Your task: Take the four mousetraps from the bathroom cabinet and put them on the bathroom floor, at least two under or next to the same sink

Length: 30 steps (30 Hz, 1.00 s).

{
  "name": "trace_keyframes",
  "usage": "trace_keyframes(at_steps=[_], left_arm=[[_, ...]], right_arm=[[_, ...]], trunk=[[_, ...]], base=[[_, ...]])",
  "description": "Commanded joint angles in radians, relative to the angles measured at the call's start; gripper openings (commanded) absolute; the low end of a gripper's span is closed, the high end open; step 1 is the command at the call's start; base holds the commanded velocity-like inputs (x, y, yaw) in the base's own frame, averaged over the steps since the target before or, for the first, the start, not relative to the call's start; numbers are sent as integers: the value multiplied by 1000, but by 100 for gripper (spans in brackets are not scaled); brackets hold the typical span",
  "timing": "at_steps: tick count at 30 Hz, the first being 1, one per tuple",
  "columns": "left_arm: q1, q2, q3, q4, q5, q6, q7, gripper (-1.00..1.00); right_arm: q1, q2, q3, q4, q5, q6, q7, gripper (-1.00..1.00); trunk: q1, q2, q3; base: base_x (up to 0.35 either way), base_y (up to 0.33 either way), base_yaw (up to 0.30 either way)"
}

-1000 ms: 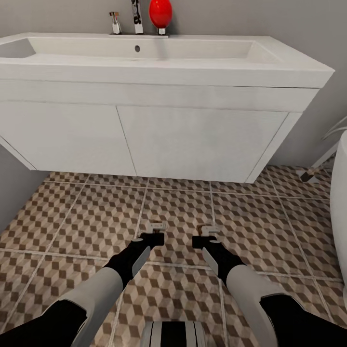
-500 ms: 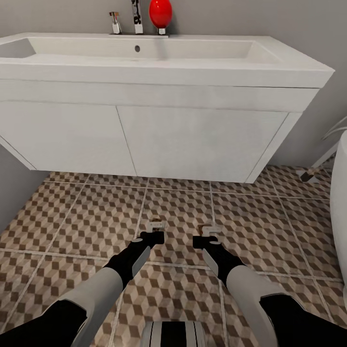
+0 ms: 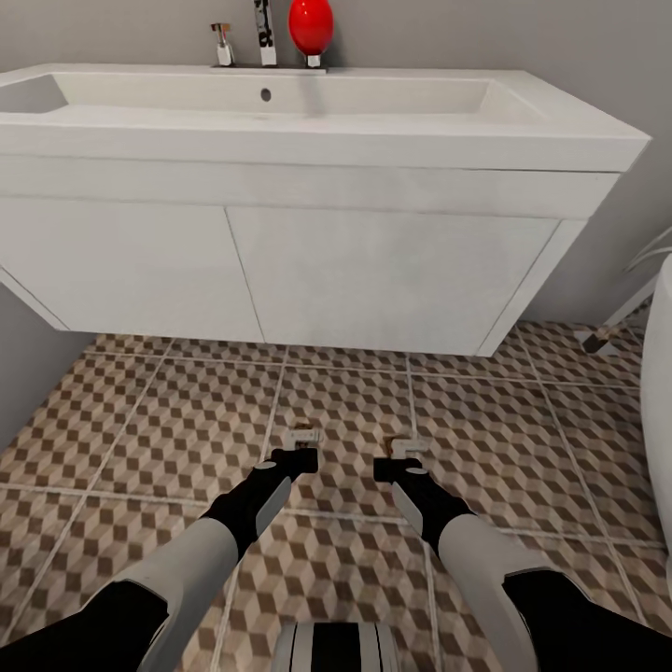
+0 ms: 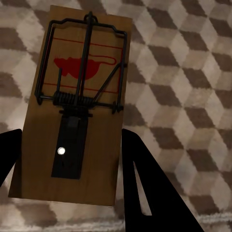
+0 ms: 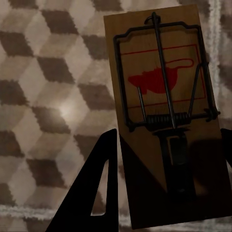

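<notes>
Two mousetraps, tan boards with dark wire and a red mouse print, hang just above the bathroom floor [image 3: 140, 420] in front of the white sink [image 3: 280, 131]. My left gripper [image 3: 297, 459] is shut on one mousetrap [image 3: 303, 434]; in the left wrist view the board [image 4: 72, 111] sits between both black fingers of the gripper [image 4: 70, 140]. In the same way my right gripper [image 3: 392, 465] is shut on the other mousetrap [image 3: 405, 449], whose board [image 5: 164, 106] is flanked by the fingers of that gripper [image 5: 170, 140]. The cabinet is in view under the sink.
The wall-hung sink overhangs the tiles ahead, with a chrome tap [image 3: 266, 33] and a red object [image 3: 311, 26] on its back rim. A grey wall [image 3: 28, 355] closes the left side. The white bathtub [image 3: 658, 392] and a slanted leg [image 3: 607, 327] stand at the right.
</notes>
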Motion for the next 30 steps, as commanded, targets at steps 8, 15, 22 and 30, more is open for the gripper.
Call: trace_keyframes(at_steps=[8,15,22,30], left_arm=[[0,0,-4,-1,2,5,9,-100],[0,0,-4,-1,2,5,9,-100],[0,0,-6,-1,2,6,9,-100],[0,0,-6,-2,2,6,9,-100]], right_arm=[[0,0,8,-2,-10,5,-6,-100],[0,0,8,-2,-10,5,-6,-100],[0,0,8,-3,-10,5,-6,-100],[0,0,8,-3,-10,5,-6,-100]], trunk=[[0,0,-1],[0,0,-1],[1,-1,-12],[5,-3,-43]], base=[[228,0,0],[53,0,0],[3,0,0],[0,0,0]])
